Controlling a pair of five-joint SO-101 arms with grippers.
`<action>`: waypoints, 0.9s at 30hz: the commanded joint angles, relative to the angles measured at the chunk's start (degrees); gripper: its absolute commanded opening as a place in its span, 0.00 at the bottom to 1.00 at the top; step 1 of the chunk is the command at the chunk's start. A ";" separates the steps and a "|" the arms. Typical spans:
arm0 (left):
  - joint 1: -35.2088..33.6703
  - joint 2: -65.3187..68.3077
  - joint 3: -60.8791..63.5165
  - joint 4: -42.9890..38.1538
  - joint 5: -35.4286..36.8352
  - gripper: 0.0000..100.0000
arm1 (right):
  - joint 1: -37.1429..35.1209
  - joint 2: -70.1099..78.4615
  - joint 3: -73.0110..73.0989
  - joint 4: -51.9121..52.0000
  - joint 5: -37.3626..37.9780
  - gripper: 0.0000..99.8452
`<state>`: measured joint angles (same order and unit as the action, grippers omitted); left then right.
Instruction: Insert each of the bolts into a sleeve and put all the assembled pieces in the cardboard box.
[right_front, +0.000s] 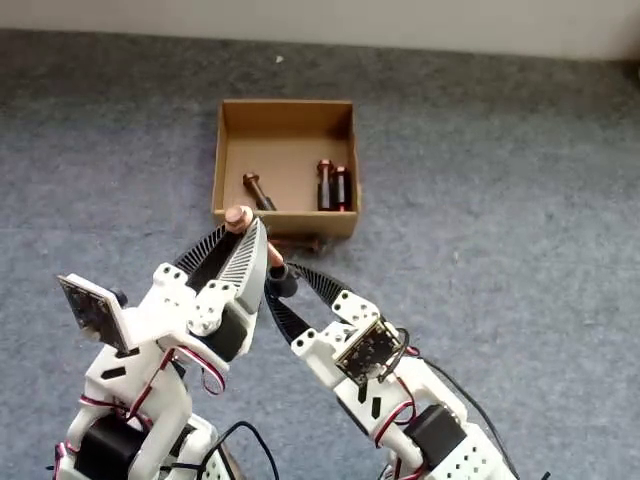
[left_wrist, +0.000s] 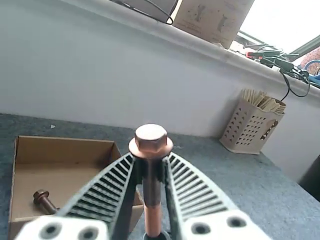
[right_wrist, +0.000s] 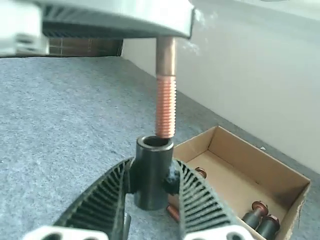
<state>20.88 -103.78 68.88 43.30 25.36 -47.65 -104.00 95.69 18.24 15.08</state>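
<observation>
My left gripper (right_front: 246, 228) (left_wrist: 150, 162) is shut on a copper bolt (left_wrist: 150, 142) just below its hex head, with the shank pointing down. My right gripper (right_front: 283, 283) (right_wrist: 152, 176) is shut on an upright black sleeve (right_wrist: 152, 172). The bolt's threaded tip (right_wrist: 165, 109) sits right at the sleeve's open mouth. Both grippers meet just in front of the cardboard box (right_front: 232, 160). Inside the box lie a loose bolt (right_front: 258, 190) (left_wrist: 44, 200) and two assembled pieces (right_front: 335, 186) (right_wrist: 260, 217).
Another copper bolt (right_front: 297, 243) lies on the grey carpet against the box's front wall. A beige holder of sticks (left_wrist: 252, 125) stands by the far wall. Open carpet lies to both sides of the box.
</observation>
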 joint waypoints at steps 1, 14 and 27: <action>1.10 -0.66 -3.65 2.46 -2.64 0.01 | -0.22 -0.40 7.43 -1.54 0.62 0.00; 7.43 -0.66 -3.38 5.71 -2.64 0.01 | -0.22 -0.40 7.34 -1.45 0.53 0.00; 7.16 -0.66 0.92 11.25 -7.91 0.01 | -0.04 -0.40 7.34 -1.36 0.44 0.00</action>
<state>26.95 -103.87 70.11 52.35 20.62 -47.82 -104.00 95.69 18.24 15.08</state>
